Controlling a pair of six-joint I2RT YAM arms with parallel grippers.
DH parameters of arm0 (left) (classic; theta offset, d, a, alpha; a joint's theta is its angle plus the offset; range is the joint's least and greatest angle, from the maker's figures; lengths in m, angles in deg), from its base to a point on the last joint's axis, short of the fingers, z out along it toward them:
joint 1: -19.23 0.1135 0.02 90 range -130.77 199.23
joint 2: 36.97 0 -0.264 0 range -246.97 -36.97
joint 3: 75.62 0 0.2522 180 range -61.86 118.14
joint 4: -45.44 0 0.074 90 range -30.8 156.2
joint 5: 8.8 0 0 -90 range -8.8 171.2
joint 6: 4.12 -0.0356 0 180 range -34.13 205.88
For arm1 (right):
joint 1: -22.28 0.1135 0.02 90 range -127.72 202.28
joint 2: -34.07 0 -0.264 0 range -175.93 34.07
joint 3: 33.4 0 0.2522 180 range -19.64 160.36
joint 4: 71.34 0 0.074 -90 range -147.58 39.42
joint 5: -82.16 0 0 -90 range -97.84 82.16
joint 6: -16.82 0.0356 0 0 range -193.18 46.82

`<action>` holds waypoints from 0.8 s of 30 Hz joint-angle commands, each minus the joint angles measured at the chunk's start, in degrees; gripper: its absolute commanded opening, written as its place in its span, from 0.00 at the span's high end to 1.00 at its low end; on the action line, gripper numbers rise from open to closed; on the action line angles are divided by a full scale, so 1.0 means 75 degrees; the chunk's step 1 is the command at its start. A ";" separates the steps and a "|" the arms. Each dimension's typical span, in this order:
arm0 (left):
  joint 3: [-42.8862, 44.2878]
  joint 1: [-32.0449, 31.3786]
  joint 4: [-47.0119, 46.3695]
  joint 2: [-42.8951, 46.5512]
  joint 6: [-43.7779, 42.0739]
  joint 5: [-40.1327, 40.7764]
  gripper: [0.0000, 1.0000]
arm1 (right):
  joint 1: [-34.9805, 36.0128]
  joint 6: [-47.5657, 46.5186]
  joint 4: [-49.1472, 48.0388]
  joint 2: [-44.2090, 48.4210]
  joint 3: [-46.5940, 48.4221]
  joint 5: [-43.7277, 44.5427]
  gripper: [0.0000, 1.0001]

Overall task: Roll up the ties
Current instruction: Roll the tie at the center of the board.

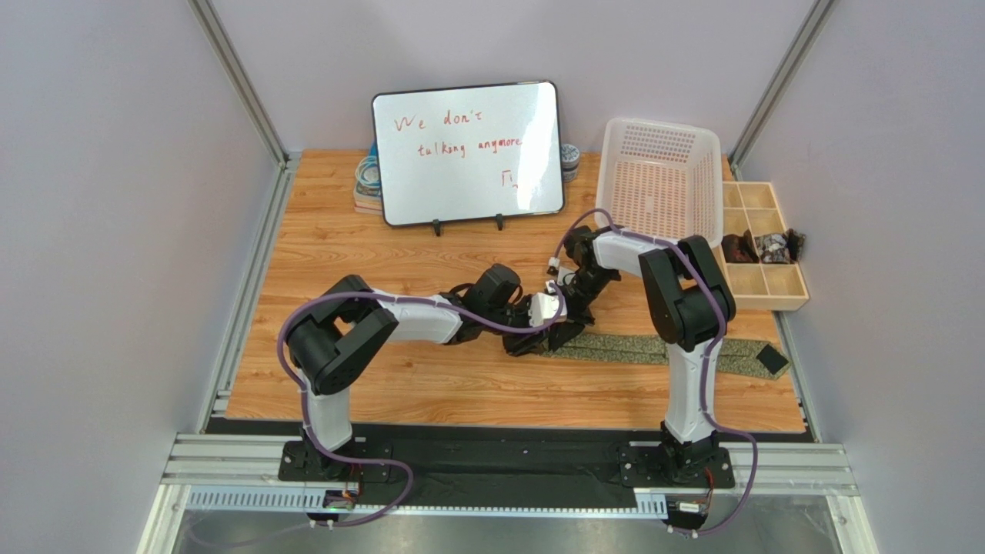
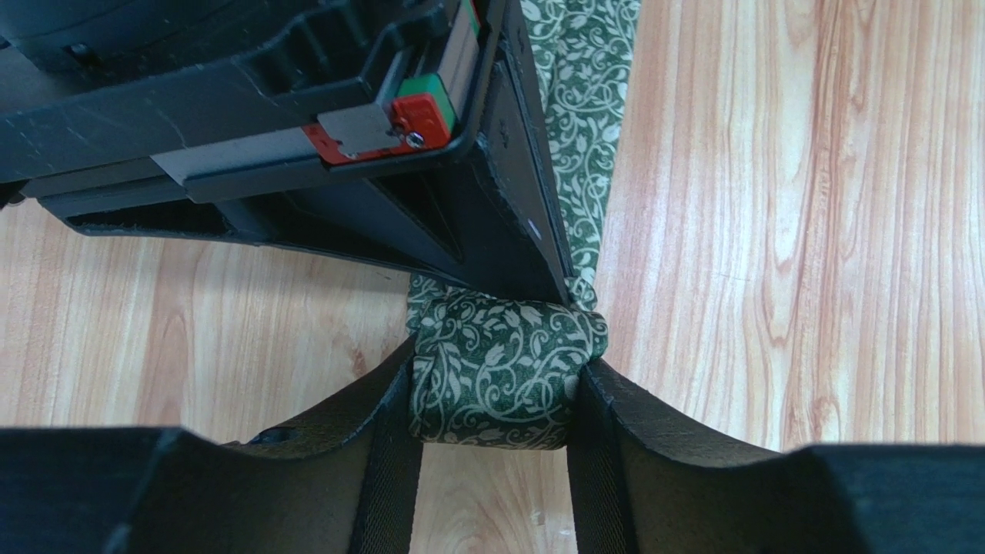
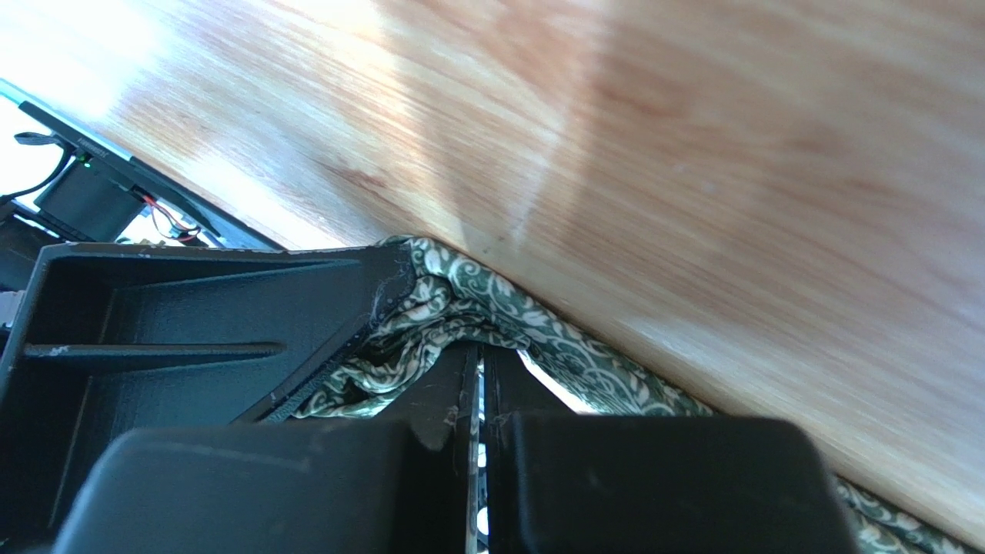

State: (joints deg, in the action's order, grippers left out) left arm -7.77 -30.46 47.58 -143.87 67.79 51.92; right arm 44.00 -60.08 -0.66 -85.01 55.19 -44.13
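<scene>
Silver rails (image 1: pixel 509 468) and a black base strip run along the front edge, carrying both arms. Beyond them lies a pale wooden table (image 1: pixel 382 381), boxed in by plain grey-lilac walls (image 1: pixel 116 173).

On the near right part of the table, the tie (image 1: pixel 619 344) lies flat with its long axis running left to right. Its dark pointed tip (image 1: pixel 765 360) points to the right edge, and its other end is wound into a small roll at the table's middle. Close up, the cloth is green with a pale vine pattern.

At that roll, the left gripper (image 2: pixel 495 398) grasps the tie, one finger pressed against each side of the coil. The right gripper (image 3: pixel 480 387) is clenched, its fingers flat together at the roll with cloth bunched around them. I cannot tell whether any fabric is pinched between them.

Farther back stand a divided wooden tray (image 1: pixel 757 248), a white mesh basket (image 1: pixel 659 173) and a whiteboard (image 1: pixel 468 152) with red writing.
</scene>
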 commanded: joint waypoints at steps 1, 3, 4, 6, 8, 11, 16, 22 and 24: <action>0.0324 -0.0218 0.0095 -0.0255 -0.0073 0.0106 0.62 | 0.0561 0.0210 -0.2293 -0.0446 -0.0297 0.0211 1.00; 0.0452 -0.0253 0.0609 -0.0325 -0.0295 0.0306 0.69 | 0.0562 0.0129 -0.2247 -0.0388 -0.0262 0.0152 1.00; 0.0488 -0.0277 0.1029 -0.0349 -0.0469 0.0561 0.74 | 0.0539 0.0023 -0.2142 -0.0341 -0.0251 0.0152 1.00; 0.0523 -0.0300 0.1441 -0.0396 -0.0693 0.0704 0.77 | 0.0457 -0.0048 -0.2048 -0.0061 -0.0227 0.0070 1.00; 0.0535 -0.0324 0.2098 -0.0443 -0.0973 0.0938 0.81 | 0.0316 -0.0176 -0.1849 0.0151 -0.0192 -0.0105 1.00; 0.0523 -0.0335 0.2614 -0.0501 -0.1151 0.1160 0.84 | 0.0164 -0.0340 -0.1439 0.0432 -0.0040 -0.0468 0.98; 0.0734 -0.0347 0.3248 -0.0677 -0.1104 0.1337 0.85 | -0.0187 -0.0563 -0.0842 0.0819 -0.0004 -0.0821 0.81; 0.0875 -0.0370 0.3471 -0.0959 -0.1128 0.1408 0.86 | -0.0668 -0.0985 -0.0243 0.1253 -0.0086 -0.1020 0.71; 0.0886 -0.0359 0.3459 -0.0970 -0.1104 0.1408 0.86 | -0.0762 -0.1055 -0.0161 0.1358 -0.0121 -0.1160 0.68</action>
State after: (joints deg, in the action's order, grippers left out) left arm 1.12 -32.43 64.23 -145.81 61.21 58.87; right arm 39.82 -65.47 -2.71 -79.24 54.23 -48.18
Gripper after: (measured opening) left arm 0.445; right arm 0.289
